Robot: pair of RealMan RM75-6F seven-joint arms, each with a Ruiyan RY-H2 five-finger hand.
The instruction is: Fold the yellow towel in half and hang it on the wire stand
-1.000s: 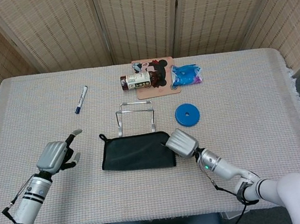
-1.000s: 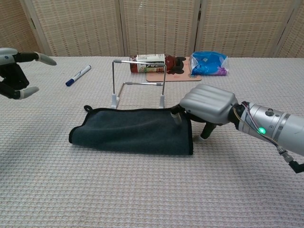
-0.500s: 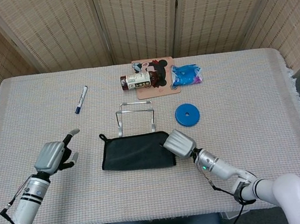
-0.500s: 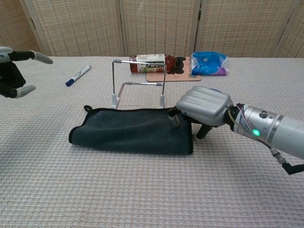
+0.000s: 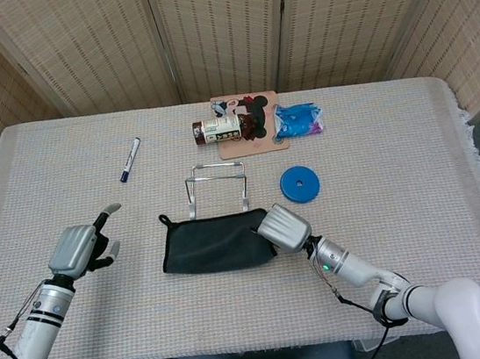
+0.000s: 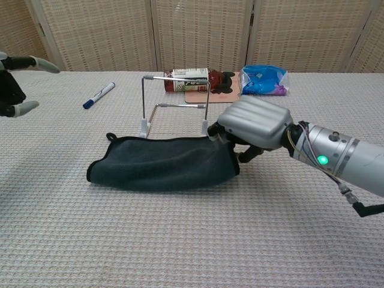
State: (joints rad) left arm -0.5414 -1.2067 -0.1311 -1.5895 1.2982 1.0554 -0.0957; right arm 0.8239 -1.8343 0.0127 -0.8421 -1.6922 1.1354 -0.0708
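Note:
The towel (image 5: 213, 245) (image 6: 159, 165) looks dark grey rather than yellow and lies folded as a long strip near the table's front. Just behind it stands the wire stand (image 5: 216, 187) (image 6: 175, 102), upright and bare. My right hand (image 5: 282, 228) (image 6: 252, 123) grips the towel's right end, fingers curled over the edge, and that end is bunched and slightly raised. Well clear of the towel, my left hand (image 5: 77, 250) (image 6: 12, 84) hovers at the far left with its fingers spread and nothing in it.
A blue-capped marker (image 5: 129, 159) (image 6: 99, 95) lies at the back left. A bottle (image 5: 218, 129) (image 6: 186, 80) lies on a cartoon mat (image 5: 261, 137) behind the stand, beside a blue bag (image 5: 298, 119) (image 6: 263, 80). A blue disc (image 5: 299, 184) sits right of the stand.
My right hand has closed on the towel's right end, which has drawn in and lifted. The left hand has drifted further left.

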